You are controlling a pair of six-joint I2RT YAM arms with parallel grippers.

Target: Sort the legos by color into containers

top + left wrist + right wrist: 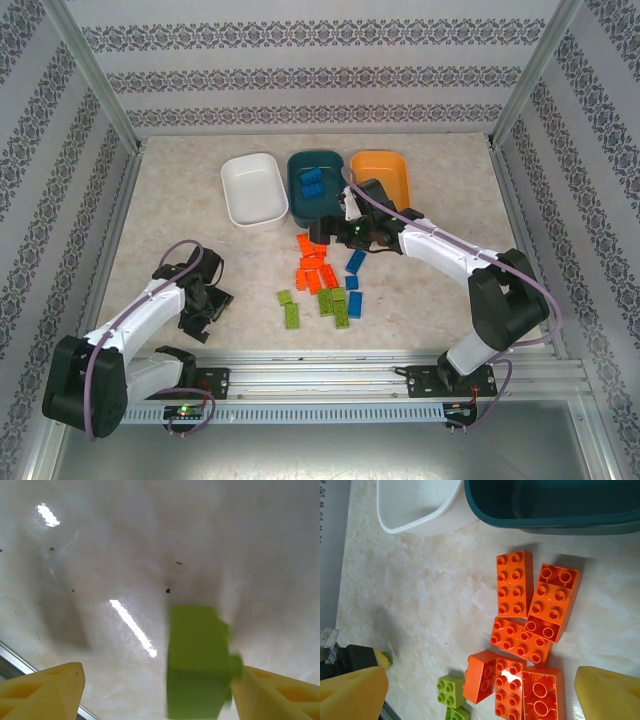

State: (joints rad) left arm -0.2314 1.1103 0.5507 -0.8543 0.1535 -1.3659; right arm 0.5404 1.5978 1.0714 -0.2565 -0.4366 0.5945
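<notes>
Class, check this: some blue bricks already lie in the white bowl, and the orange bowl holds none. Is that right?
Not quite. The top external view shows the blue bricks in the dark teal bowl, not the white bowl, which holds none. The orange bowl holds none, as stated.

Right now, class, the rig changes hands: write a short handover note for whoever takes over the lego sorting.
Left gripper: open, low over the table, a green lego between its jaws against one finger.
Right gripper: open, above the orange legos.
Done: blue legos lie in the teal bowl.
Left: orange legos, green legos and loose blue legos on the table. I see none in the white bowl or the orange bowl.
</notes>
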